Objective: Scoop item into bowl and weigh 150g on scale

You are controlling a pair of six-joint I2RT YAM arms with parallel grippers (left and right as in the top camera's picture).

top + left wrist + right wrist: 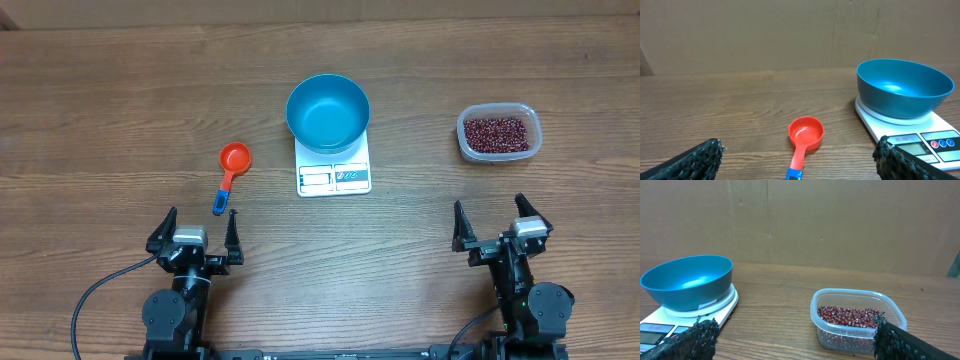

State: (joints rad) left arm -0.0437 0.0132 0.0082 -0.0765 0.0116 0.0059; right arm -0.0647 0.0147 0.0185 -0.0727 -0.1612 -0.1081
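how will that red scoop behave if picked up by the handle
The scoop looks like stiff moulded plastic, so it probably won't flex. Small and empty, it is likely very light. Its thin handle lies flat on the table, so a nudge may slide or pivot it.

The bowl (327,112) is bright blue inside and out; the scale (334,172) is white with small red and blue buttons (943,143). The beans (494,131) are dark red-brown and their tub (465,143) is clear. The scoop (234,158) is orange-red with a blue handle end. The surface (100,110) is brown wood grain; the fingers (692,162) are black.
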